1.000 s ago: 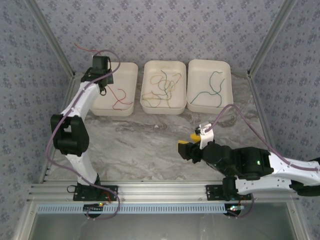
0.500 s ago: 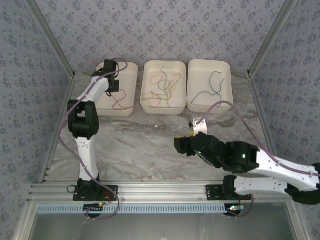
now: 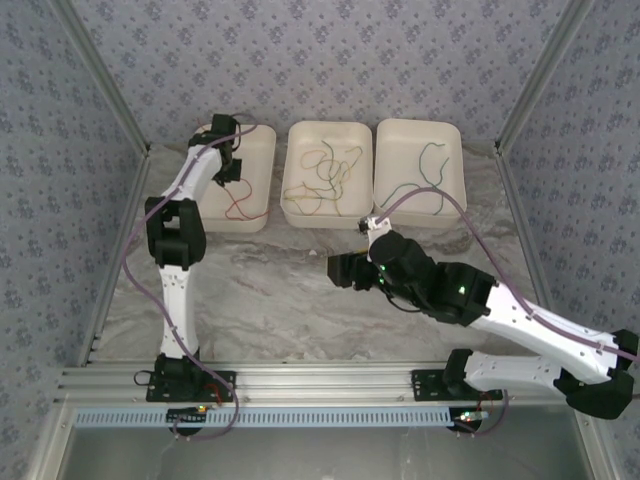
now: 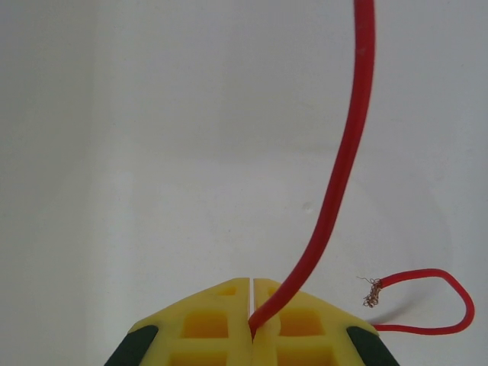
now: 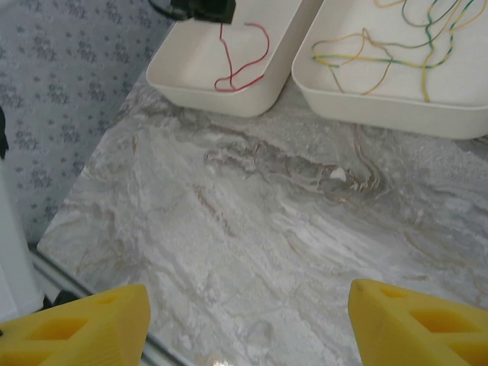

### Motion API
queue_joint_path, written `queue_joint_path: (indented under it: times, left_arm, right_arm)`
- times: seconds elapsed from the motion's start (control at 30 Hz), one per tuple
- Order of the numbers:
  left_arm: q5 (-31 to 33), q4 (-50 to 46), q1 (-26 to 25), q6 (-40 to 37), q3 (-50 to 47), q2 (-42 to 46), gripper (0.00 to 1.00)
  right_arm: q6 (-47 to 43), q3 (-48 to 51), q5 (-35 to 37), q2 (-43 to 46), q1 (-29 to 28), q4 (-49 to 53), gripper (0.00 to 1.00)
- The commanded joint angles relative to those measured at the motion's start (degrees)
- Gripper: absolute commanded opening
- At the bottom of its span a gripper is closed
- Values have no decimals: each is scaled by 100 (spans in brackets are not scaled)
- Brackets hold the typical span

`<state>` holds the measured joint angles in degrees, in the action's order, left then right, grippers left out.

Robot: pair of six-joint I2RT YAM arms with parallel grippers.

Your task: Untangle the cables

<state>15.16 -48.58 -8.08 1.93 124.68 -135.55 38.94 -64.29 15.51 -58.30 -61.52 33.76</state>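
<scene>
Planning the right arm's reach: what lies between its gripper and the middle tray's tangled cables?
Right wrist view: marble tabletop, bare but for a white speck, then the middle tray wall before the cables.

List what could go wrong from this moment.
1. The left jaws pinch the red cable right at their tip, so it may slip out.
2. Its frayed end might snag.
3. The open right jaws point toward bare tabletop; grabbing at the middle tray's tangle may lift several cables together.
</scene>
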Motion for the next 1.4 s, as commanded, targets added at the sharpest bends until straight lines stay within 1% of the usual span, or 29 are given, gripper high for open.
queue_joint_path:
  times: [0.0,0.07,0.13,0.2,0.3,0.37,0.4,0.5,0.6,0.67,0.73,0.83,0.87,0.9,1.03,1.13,1.23,1.27,1.3,1.33,1.37]
  left_arm:
    - [-361,-365,37,-106,145,-147,0]
    - [-340,-432,-13,-212,138,-182,0]
    - [-416,-457,4,-240,92,-182,0]
    - [-463,-507,29,-243,100,-203,0]
    - [-591,-579,52,-274,129,-264,0]
    - [-526,-647,51,-250,191,-317,0]
    - [-484,-669,50,-217,220,-323,3]
    - [-429,-699,31,-116,258,-250,23]
    - [-421,-697,-28,-129,275,-84,37]
    - [-461,-754,-36,-108,341,-2,42]
    - [-320,-898,-36,0,486,34,42]
    - [94,-941,-28,190,477,236,43]
    - [254,-951,-27,291,453,331,46]
    - [328,-964,-15,408,437,448,46]
    - [103,-906,-4,684,197,968,47]
    - [116,-999,-2,950,37,1332,47]
    - [-95,-1060,15,1211,-234,1813,48]
    - [-162,-1021,20,1320,-409,2063,48]
    - [-289,-910,25,1436,-679,2378,52]
    - [-420,-769,25,1529,-947,2656,61]
    - [-535,-589,25,1649,-1330,3052,74]
  right_arm:
    - [-239,-207,-217,-45,337,-708,73]
    - [-238,-304,-393,-141,617,-843,73]
    - [-241,-356,-511,-278,763,-823,73]
    - [-243,-531,-571,-313,786,-886,73]
    - [-239,-458,-599,-294,777,-916,73]
    - [-242,-453,-601,-270,786,-944,72]
    - [-238,-310,-602,-263,784,-943,73]
    - [-238,-263,-610,-254,786,-885,72]
    - [-242,-286,-521,-229,802,-795,73]
    - [-242,-304,-546,-209,907,-775,72]
    - [-408,-354,-591,-208,1021,-737,73]
    - [-485,-352,-699,-208,1218,-696,73]
    - [-507,-554,-745,-195,1284,-679,73]
    - [-538,-582,-759,-183,1321,-642,73]
    - [-600,-565,-733,-88,1427,-567,73]
    - [-615,-459,-694,23,1481,-520,72]
    - [-642,-453,-644,170,1563,-410,73]
    - [-667,-242,-645,238,1636,-362,73]
    - [-706,-201,-639,321,1736,-318,73]
    - [-758,-166,-645,403,1836,-286,73]
    - [-830,-115,-701,515,1992,-273,73]
